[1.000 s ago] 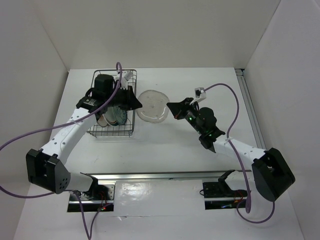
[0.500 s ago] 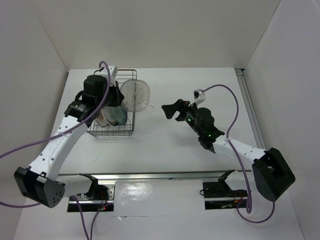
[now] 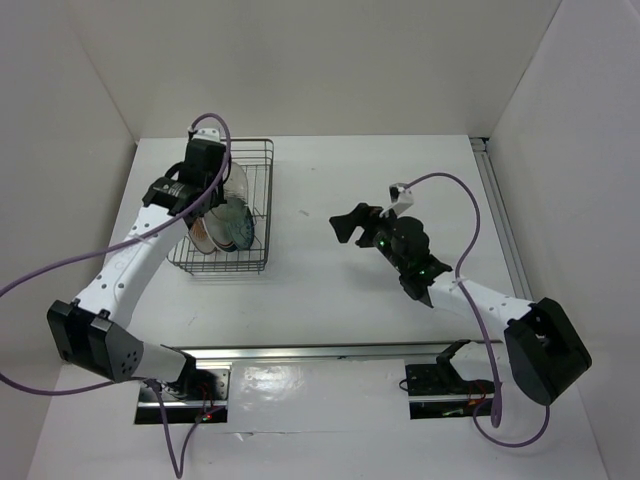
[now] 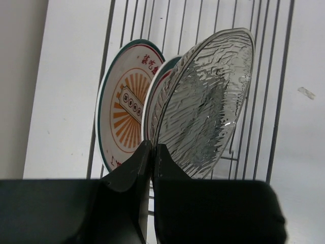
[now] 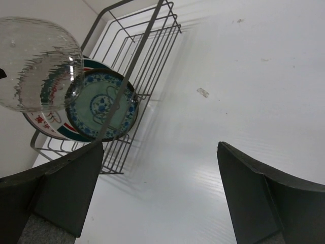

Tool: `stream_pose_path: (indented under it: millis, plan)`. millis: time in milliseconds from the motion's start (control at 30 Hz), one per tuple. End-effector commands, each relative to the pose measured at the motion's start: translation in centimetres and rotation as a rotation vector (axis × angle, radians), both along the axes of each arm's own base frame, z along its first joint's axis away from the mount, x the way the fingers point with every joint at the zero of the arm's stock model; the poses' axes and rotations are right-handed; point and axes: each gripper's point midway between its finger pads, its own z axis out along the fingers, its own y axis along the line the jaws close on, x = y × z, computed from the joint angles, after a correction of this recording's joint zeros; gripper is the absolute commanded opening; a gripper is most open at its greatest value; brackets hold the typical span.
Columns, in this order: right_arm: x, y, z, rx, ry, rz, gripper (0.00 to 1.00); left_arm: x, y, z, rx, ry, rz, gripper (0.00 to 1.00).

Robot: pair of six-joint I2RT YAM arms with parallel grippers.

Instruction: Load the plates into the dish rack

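The dark wire dish rack (image 3: 271, 190) stands at the table's left. Inside it a white plate with an orange centre (image 4: 124, 101) and a blue-green patterned plate (image 5: 101, 104) stand on edge, side by side. My left gripper (image 3: 222, 192) hovers over the rack, shut on the rim of the translucent plate (image 4: 208, 101), which hangs tilted just beside the blue-green one. In the left wrist view the gripper (image 4: 152, 150) pinches that rim at its lower edge. My right gripper (image 3: 350, 222) is open and holds nothing, over bare table to the right of the rack, seen there too in its own view (image 5: 160, 147).
The rack's far end shows bare wires. White walls close in the table on the left, back and right. A rail (image 3: 500, 220) runs along the table's right edge. A small fleck (image 5: 202, 92) lies on the table.
My left arm swung the translucent plate left, over the rack. My right gripper opened and stayed at mid-table.
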Motion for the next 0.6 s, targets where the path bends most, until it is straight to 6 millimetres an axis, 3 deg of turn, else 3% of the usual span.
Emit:
stream_pose_path:
  millis: [0,233,567]
  plan:
    - [-0.1,-0.9,0.4,-0.008,-0.018,0.000,1.00,0.5,1.5,1.8,0.038,-0.033,0.092,0.00]
    - [0.3,-2.9,0.0,0.016,-0.010,-0.018,1.00,0.2,-0.4,3.7,0.149,-0.022,0.095,0.00]
    - [0.9,-4.4,-1.1,0.033,0.020,-0.012,1.00,-0.4,0.3,1.9,0.247,0.056,0.203,0.00]
